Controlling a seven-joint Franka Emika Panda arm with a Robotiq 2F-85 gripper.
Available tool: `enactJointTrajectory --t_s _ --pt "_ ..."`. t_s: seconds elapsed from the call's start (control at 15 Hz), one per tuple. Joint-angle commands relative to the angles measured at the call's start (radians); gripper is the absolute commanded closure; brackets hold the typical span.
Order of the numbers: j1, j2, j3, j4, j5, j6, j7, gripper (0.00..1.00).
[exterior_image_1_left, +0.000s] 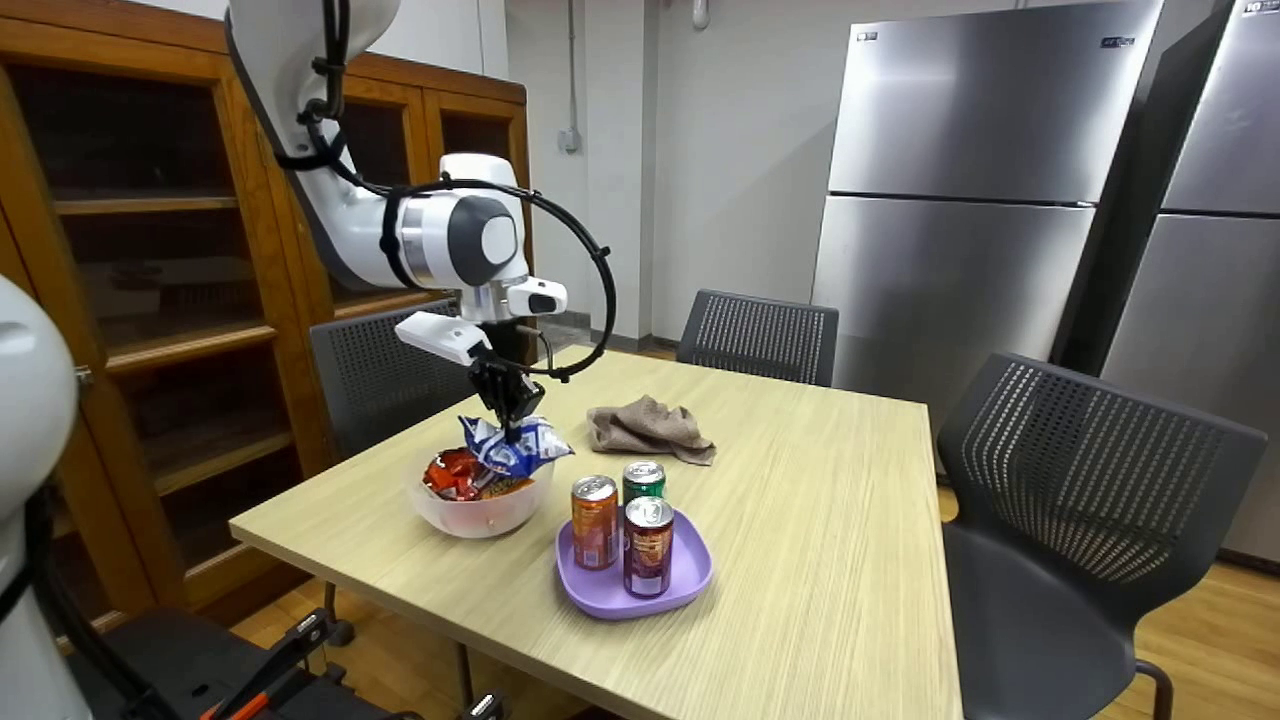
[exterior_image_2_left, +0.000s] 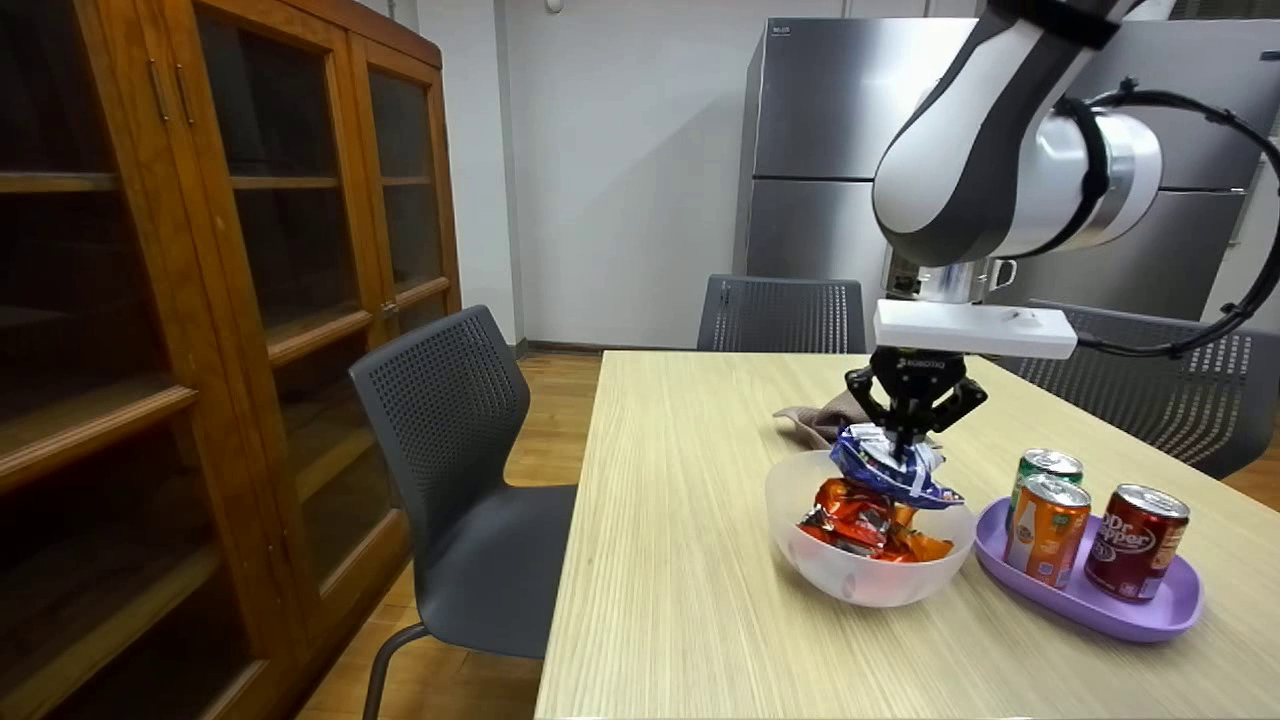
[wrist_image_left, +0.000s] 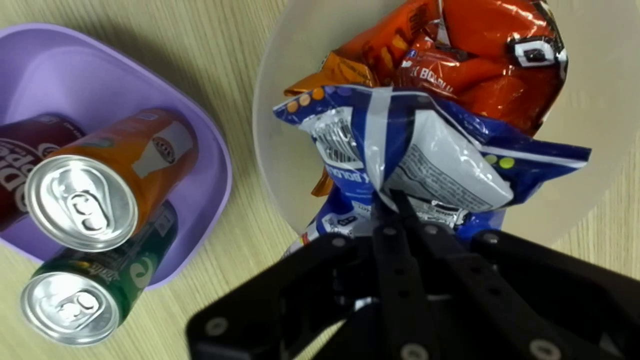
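My gripper (wrist_image_left: 391, 204) is shut, its fingertips pinching the middle of a blue and white snack bag (wrist_image_left: 440, 165). In both exterior views the blue bag (exterior_image_1_left: 525, 452) sits at the top of a translucent white bowl (exterior_image_2_left: 870, 582), bulging past its rim. Whether it rests on the bags below is hard to tell. Beneath it in the bowl lie a shiny red bag (wrist_image_left: 505, 82) and an orange bag (wrist_image_left: 345, 72). Both exterior views show the gripper (exterior_image_2_left: 903, 447) pointing down over the bowl.
Beside the bowl, a purple tray (exterior_image_1_left: 640, 606) carries an orange can (exterior_image_1_left: 594, 535), a dark red can (exterior_image_1_left: 648, 555) and a green can (exterior_image_1_left: 643, 485). A crumpled brown cloth (exterior_image_1_left: 650, 430) lies farther back on the table (exterior_image_1_left: 820, 520). Chairs (exterior_image_2_left: 480, 450) stand around it.
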Motion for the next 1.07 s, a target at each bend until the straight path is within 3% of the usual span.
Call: enactJointTrajectory --t_s 0.0,0.6,0.67,0.73,1.0 --pt "0.006 0.023 0.002 0.040 -0.015 -0.075 0.005 1.00" --pt "0.002 0.040 0.004 0.076 -0.017 -0.159 0.001 1.00" --pt "0.002 0.041 0.003 0.078 -0.018 -0.164 0.001 0.74" --pt "0.003 0.040 0.003 0.079 -0.020 -0.167 0.002 0.73" --pt "0.006 0.030 0.000 0.080 -0.029 -0.177 0.011 0.45"
